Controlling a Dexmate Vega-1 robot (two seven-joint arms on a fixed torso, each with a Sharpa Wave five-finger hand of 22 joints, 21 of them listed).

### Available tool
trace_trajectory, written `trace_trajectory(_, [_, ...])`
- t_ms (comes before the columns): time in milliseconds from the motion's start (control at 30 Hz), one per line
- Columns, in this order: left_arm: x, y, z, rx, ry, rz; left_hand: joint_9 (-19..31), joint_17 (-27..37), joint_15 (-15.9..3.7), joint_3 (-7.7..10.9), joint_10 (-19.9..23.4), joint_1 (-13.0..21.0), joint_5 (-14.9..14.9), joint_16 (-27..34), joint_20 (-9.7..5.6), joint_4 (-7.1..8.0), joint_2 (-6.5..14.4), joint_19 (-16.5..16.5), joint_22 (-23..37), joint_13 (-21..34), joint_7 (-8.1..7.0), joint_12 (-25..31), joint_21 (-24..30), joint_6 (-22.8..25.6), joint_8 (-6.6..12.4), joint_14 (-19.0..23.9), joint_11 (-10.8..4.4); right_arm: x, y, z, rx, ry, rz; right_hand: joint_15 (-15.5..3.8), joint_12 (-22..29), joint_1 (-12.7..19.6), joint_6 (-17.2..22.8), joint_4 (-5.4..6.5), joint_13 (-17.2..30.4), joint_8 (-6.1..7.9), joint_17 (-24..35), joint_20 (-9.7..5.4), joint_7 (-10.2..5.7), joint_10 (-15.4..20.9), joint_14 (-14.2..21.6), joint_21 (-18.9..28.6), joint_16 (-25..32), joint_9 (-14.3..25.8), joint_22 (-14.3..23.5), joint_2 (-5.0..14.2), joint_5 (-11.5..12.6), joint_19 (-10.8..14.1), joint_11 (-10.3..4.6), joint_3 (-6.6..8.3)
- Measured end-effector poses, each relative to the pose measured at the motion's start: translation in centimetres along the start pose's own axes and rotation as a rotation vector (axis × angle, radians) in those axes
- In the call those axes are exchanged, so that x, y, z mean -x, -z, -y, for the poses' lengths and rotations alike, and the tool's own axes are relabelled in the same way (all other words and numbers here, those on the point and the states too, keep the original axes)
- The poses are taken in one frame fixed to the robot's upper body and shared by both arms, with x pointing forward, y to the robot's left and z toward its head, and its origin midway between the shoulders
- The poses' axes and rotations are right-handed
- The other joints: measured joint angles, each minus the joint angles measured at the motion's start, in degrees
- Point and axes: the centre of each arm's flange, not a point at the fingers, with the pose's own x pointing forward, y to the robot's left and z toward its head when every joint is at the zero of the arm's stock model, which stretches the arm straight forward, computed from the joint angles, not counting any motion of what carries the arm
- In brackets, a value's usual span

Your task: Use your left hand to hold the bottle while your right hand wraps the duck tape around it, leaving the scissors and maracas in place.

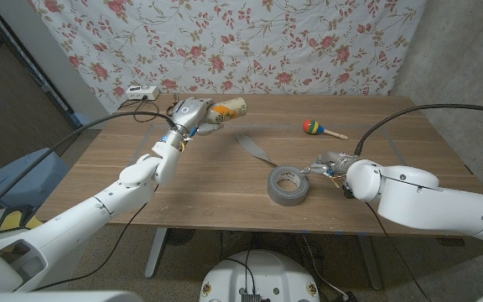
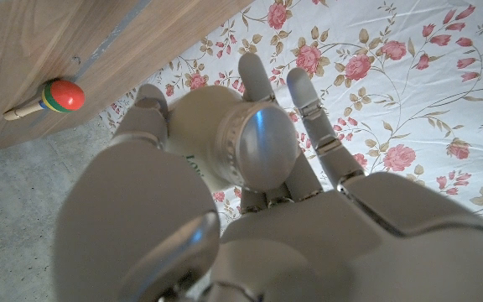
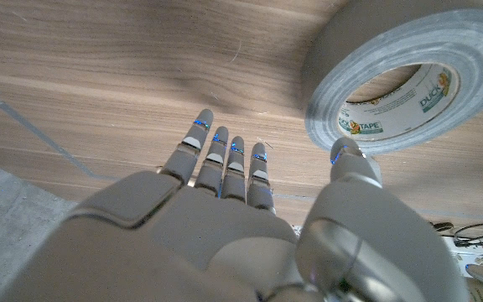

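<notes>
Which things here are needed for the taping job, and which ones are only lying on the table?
For the job:
- bottle, held up by the left hand
- duct tape roll, on the table beside the right hand
- loose tape strip

Just lying about:
- maraca
- white device at the table's far edge

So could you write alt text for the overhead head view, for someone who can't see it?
The robot's left hand holds a bottle up above the far side of a wooden table. Its right hand is beside a grey roll of duck tape, from which a strip trails across the table; a colourful maraca lies beyond.
</notes>
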Motion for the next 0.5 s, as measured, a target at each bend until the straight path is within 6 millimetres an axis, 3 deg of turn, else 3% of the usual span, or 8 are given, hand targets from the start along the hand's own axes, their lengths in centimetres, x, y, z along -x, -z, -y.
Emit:
trace_trajectory(367, [0.4, 0.3, -0.2, -0.003, -0.002, -0.013, 0.0, 0.5, -0.13, 0.07, 0.1, 0.0, 0.0, -0.1, -0.21, -0.07, 0.0, -0.2, -0.5, 0.0, 0.0, -0.3, 0.6, 0.0, -0.01, 0.3, -0.05, -0.7, -1.7, -0.7, 0.081, -0.015, 0.014, -0.63, 0.3, 1.0, 0.2, -0.24, 0.1, 0.0, 0.0, -0.28, 0.2, 0.3, 0.6, 0.0, 0.0, 0.0, 0.0, -0.89, 0.0, 0.3, -0.31, -0.24])
trace_trajectory(500, [0.6, 0.3, -0.3, -0.003, -0.002, -0.018, 0.0, 0.8, -0.16, 0.25, 0.1, 0.0, 0.0, -0.1, -0.21, -0.25, 0.0, -0.2, -0.7, 0.2, 0.0, -0.3, 1.1, 0.0, -0.02, 0.3, -0.04, -1.2, -2.2, -1.2, 0.116, -0.021, 0.015, -1.12, 0.4, 1.7, 0.7, -0.49, 0.1, 0.0, 0.0, -0.62, 0.31, 1.0, 1.1, 0.0, 0.0, 0.0, 0.0, -0.16, 0.0, 0.6, -0.62, 0.01])
